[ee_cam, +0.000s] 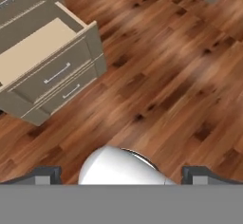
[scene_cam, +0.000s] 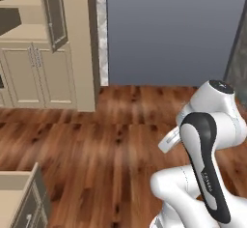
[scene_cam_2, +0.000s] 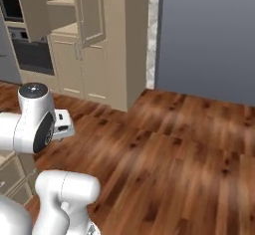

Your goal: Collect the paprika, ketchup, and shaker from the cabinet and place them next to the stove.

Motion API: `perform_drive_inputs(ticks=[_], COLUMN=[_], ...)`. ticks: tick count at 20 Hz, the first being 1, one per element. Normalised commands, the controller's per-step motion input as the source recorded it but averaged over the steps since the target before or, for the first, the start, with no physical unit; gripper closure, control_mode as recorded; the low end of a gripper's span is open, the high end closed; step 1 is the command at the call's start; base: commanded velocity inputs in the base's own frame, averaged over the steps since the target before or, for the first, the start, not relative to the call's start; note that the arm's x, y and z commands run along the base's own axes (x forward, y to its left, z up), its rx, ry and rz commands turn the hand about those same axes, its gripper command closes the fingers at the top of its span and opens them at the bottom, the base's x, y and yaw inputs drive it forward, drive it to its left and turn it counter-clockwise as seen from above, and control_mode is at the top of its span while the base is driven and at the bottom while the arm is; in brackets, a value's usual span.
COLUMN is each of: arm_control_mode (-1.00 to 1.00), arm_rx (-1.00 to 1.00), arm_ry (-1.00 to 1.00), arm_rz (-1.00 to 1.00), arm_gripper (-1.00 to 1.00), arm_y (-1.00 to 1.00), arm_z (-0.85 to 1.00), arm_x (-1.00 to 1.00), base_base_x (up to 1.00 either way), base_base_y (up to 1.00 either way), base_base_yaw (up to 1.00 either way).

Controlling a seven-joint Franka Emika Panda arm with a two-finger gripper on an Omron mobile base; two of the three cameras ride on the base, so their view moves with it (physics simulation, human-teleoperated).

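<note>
The cabinet [scene_cam: 34, 63] is the tall beige unit at the upper left of the left base view, with open shelves above two small doors and one upper door [scene_cam: 54, 14] swung open. It also stands at the upper left of the right base view [scene_cam_2: 94, 45]. The shelves that show look bare. The paprika, ketchup, shaker and stove are out of view. My gripper [ee_cam: 124, 175] is open, its fingertips [ee_cam: 45, 174] wide apart with nothing between them, and it points down at the wooden floor, well short of the cabinet.
A grey-beige drawer unit with a drawer [ee_cam: 40, 47] pulled out stands close on my left [scene_cam: 19, 193]. A dark built-in oven [scene_cam_2: 31, 55] sits left of the cabinet. A blue-grey wall [scene_cam: 169, 29] closes the back. Wooden floor [scene_cam: 111, 135] lies open ahead.
</note>
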Motion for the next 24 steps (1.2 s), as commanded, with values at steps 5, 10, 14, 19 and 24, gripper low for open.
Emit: perform_drive_inputs(ticks=[5,10,14,19,24], arm_control_mode=[1.0,1.0,1.0,1.0,1.0], arm_rx=[0.0,0.0,0.0,0.0,0.0], arm_ry=[0.0,0.0,0.0,0.0,0.0], arm_rz=[0.0,0.0,0.0,0.0,0.0], arm_gripper=[-1.0,-1.0,-1.0,-1.0,-1.0], arm_y=[0.0,0.0,0.0,0.0,0.0], arm_z=[0.0,0.0,0.0,0.0,0.0], arm_x=[0.0,0.0,0.0,0.0,0.0], base_base_x=[0.98,1.0,0.97,0.88,0.7], base_base_y=[0.01,0.0,0.01,0.11,0.18], base_base_yaw=[0.38,0.35,0.32,0.26,0.11])
